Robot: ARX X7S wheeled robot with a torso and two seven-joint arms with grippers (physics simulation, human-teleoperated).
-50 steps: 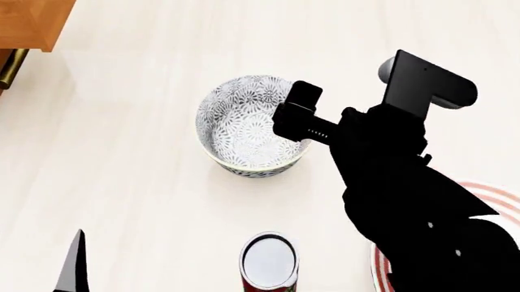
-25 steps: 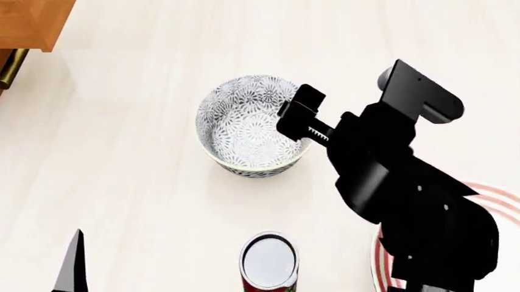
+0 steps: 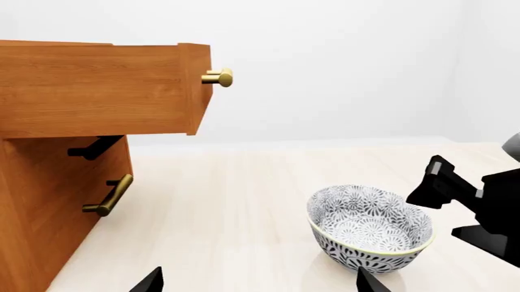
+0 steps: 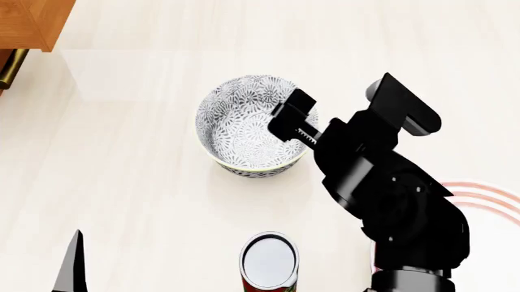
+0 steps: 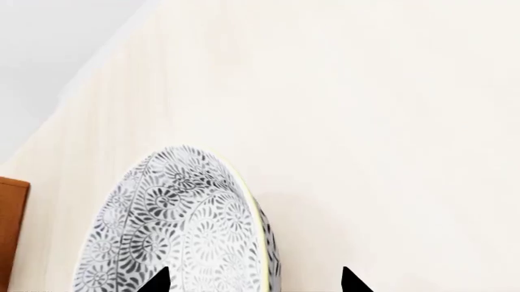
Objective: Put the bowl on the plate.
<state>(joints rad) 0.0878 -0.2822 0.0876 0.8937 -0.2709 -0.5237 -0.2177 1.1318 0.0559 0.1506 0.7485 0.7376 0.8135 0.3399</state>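
1. White and covered with a fine grey-black floral pattern inside and out, the bowl is sitting upright on the pale wooden tabletop, near the middle of the head view.
2. The right gripper is hovering at the bowl's right rim, its black fingertips spread wide with one over the bowl's inside and the other outside the wall, so the rim is lying between them; it is not clamping anything.
3. In the head view the right arm is reaching in from the lower right, a black jointed mass ending over that rim.
4. The plate is lying flat on the table to the right of the bowl and nearer the robot, apart from it; only an arc of its red concentric rings is showing past the arm.
5. A can with a silver top and red side is standing upright in front of the bowl, near the lower edge of the head view, apart from both.
6. The left gripper is hanging well to the left of the bowl, its two dark tips wide apart and holding nothing.
7. A brown wooden cabinet with brass handles is standing at the far left, one drawer pulled out.
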